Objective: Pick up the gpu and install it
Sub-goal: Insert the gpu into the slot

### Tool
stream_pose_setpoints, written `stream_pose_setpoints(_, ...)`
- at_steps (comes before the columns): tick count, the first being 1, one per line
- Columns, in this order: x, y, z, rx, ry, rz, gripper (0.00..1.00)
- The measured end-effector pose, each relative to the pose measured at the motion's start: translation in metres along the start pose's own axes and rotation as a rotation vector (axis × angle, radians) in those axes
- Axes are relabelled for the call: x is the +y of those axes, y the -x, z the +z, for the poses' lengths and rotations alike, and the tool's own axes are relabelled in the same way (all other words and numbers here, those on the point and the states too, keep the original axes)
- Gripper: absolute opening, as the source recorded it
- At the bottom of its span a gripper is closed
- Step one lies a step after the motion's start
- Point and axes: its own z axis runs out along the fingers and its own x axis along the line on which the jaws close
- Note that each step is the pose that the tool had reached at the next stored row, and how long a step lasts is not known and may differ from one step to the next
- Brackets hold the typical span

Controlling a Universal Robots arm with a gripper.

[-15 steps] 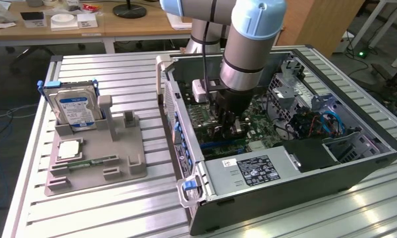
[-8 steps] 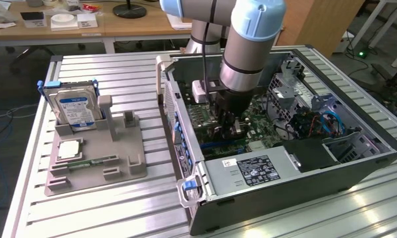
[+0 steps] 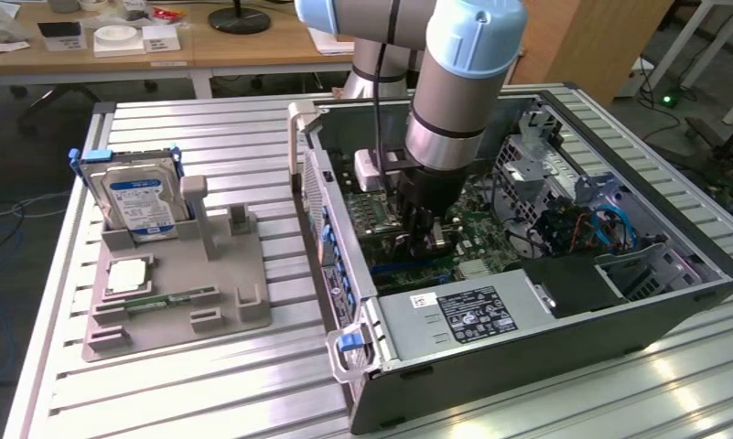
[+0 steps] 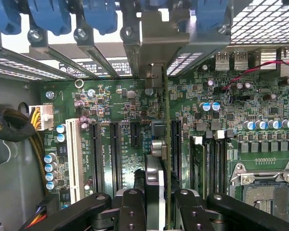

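Tool point(image 4: 156, 211) opening around gpu point(image 4: 160, 159), edge-on above motherboard point(image 4: 115, 110)

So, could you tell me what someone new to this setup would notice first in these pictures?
Most striking is the robot arm plunging into the open computer case, its gripper opening around the gpu, edge-on above the green motherboard among the expansion slots. On the exterior view's left, a grey parts tray holds a silver hard drive with a blue label, standing upright.
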Motion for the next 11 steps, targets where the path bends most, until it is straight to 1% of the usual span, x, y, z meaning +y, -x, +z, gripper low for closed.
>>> stream_pose_setpoints(11, 0.0011, 0.0, 0.0004, -0.0003, -0.0003, 0.0, 0.28)
